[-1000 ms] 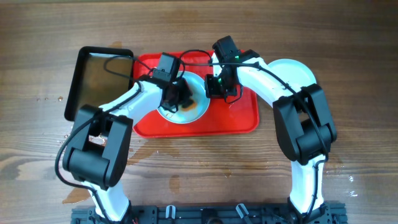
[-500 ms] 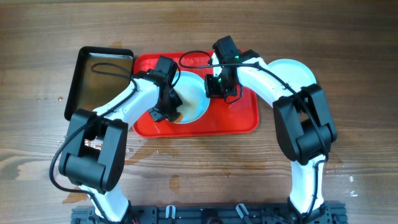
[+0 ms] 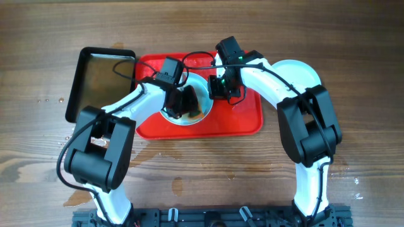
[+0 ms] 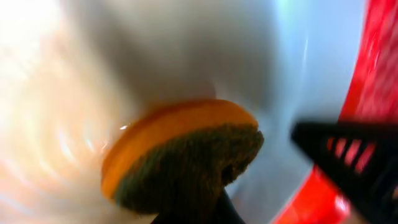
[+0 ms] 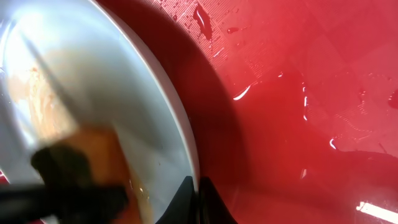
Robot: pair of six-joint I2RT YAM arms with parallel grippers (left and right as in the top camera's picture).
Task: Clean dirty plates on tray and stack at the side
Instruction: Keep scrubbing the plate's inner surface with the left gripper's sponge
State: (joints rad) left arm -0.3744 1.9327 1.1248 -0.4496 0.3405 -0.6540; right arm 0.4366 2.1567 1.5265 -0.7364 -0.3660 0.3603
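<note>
Soiled plate (image 3: 198, 91), pale and round, lies inside the tray (image 3: 243, 120), left of the tray's middle, with both arms meeting over it.

- **Left gripper** (image 3: 183, 102): the jaws are clamped on a sponge (image 4: 180, 155) with an orange body and a dark green scouring face. The sponge is pressed against the plate's inner surface. The left wrist view is blurred.
- **Right gripper** (image 3: 218, 88): the jaws are closed on the plate's rim, on the side nearer the tray's middle. In the right wrist view the fingertips (image 5: 198, 198) pinch that rim at the bottom edge of the picture. A dark shadow falls on the tray floor beside the rim.
- **Brown smear** (image 5: 43, 93): a thin film across the plate's inner surface, seen from the right wrist. The sponge shows there as a blurred orange block with a dark green face.
- **Water streaks** (image 5: 249, 93): drops and streaks glisten on the tray floor, to the right of the plate.
- **Second plate** (image 3: 295, 70): rests on the table (image 3: 202, 25) just off the tray's far right corner, partly covered by the right arm.
- **Black pan** (image 3: 101, 79): sits just beside the tray's left end.
</note>
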